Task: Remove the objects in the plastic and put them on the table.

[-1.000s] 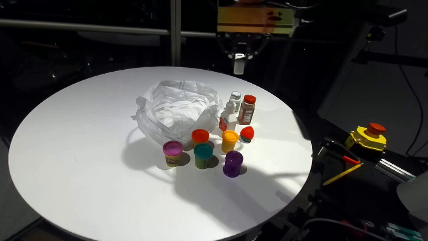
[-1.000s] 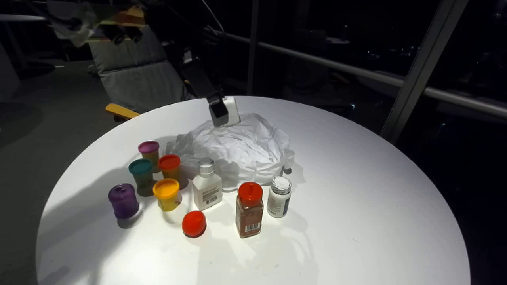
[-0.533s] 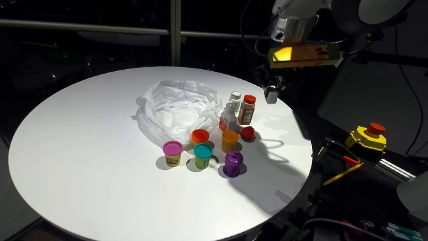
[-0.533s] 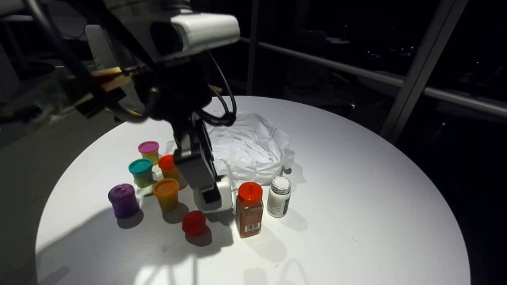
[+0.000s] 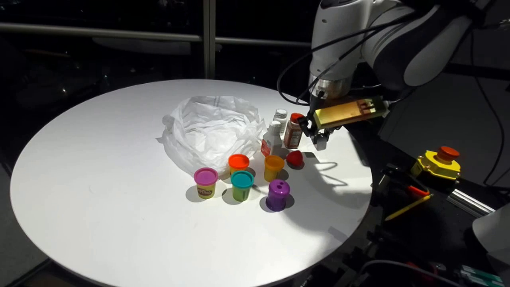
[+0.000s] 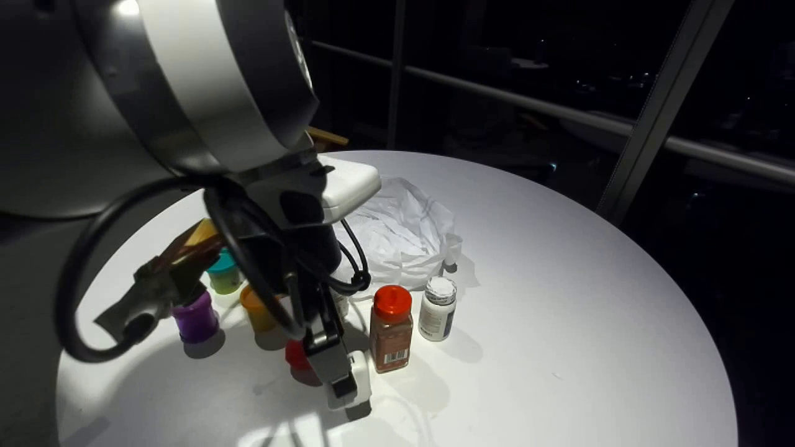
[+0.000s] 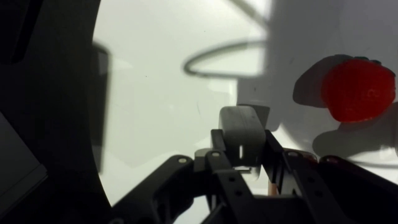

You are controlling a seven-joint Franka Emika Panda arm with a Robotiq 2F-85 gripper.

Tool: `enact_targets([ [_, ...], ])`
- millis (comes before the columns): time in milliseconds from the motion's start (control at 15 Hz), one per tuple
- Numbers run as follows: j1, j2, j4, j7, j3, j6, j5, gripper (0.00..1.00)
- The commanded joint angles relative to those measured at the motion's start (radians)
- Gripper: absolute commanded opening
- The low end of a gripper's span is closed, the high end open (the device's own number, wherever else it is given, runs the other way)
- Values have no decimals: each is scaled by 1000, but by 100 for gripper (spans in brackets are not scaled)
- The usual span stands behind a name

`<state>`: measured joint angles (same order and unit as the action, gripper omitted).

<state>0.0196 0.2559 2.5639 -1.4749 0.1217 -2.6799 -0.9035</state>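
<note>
Closest to the near edge of the round white table (image 5: 119, 235), as viewed in an exterior view, a purple jar (image 5: 277, 196) is set upright. A teal-lidded tub (image 5: 241, 191) and a pink-lidded tub (image 5: 205, 186) are lined up from it toward the left edge. Just behind these, an orange tub (image 5: 273, 170) and a red-lidded tub (image 5: 238, 162) are placed upright. A red strawberry-shaped item (image 5: 295, 158) is located just beyond the orange tub, toward the right edge. Between that item and the right edge, a small white box (image 7: 241, 123) is clamped in the gripper (image 7: 242, 138), whose fingers are pressed against its two sides; whether the table is touched by the box cannot be determined. Farther back, a red-labelled bottle (image 5: 271, 141), a red-capped jar (image 5: 293, 134) and a small white bottle (image 5: 281, 118) are stood upright, close together. Beside this group, toward the left edge, the crumpled plastic bag (image 5: 215, 119) is located, its mouth gaping upward; whether the red-lidded tub is touched by it cannot be seen. Beyond the far edge, a metal rail (image 5: 99, 32) is noted.
</note>
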Motion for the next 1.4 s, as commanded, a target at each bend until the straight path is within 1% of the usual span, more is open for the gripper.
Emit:
enact_targets([
  [0,14,82,-58,-41,13,-39,-71,8],
  [67,14,94,-65,-50,16,-49,-83,10],
  [133,12,101,-67,-54,19,-57,-92,41],
  [200,10,101,-68,-64,23,-68,-105,59],
  [267,10,100,-68,-78,29,-78,-120,64],
  [333,11,80,-59,-92,37,-89,-138,71],
  [400,12,51,-46,-105,44,-98,-155,80],
  [467,13,12,-30,-107,46,-90,-165,87],
  [533,16,-45,-12,-85,38,-56,-154,96],
  [600,12,-106,10,-24,15,-11,-107,99],
  [667,10,-161,29,43,-8,29,-65,100],
  [800,27,-239,32,199,-50,133,-5,100],
  [867,37,-279,28,282,-75,182,41,100],
  [933,43,-312,9,357,-112,253,79,100],
  [1000,69,-349,-3,427,-122,296,115,100],
  [1067,73,-378,-28,492,-161,349,146,100],
  [1200,106,-418,-75,642,-204,386,247,100],
  [1333,136,-457,-136,788,-239,433,381,100],
])
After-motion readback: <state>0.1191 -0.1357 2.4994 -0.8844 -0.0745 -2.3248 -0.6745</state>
